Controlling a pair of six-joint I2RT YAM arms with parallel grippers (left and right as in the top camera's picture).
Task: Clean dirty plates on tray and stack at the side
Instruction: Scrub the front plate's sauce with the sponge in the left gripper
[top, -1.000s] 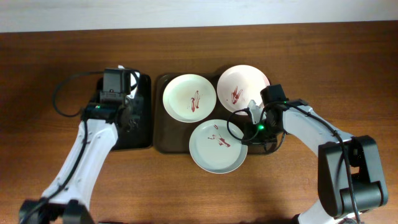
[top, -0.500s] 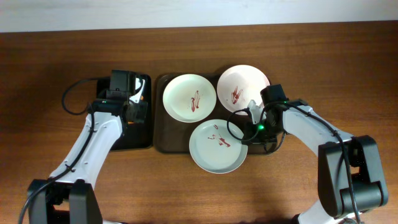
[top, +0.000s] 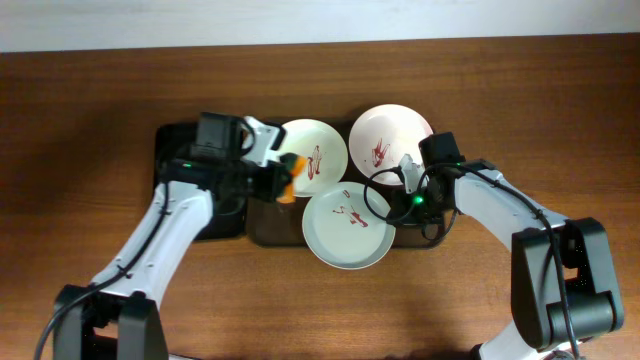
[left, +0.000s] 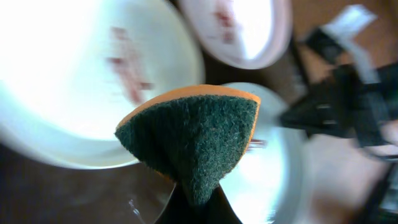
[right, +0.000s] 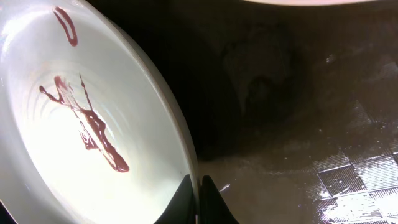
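rear-left plate, rear-right plate on tray | front plate overhangs its front rim | small tray at left

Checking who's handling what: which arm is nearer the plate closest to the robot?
Right. The right fingers pinch that plate's right rim; the left fingers, holding a sponge, hover off its far-left edge, apart.

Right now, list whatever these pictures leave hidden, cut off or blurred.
- Left wrist view: blur smears the plates behind the sponge, so their stains are unreadable.
- Right wrist view: the front plate is cut off by the left and bottom edges.
- Overhead: the left arm covers much of the black tray; the plates cover most of the brown tray.
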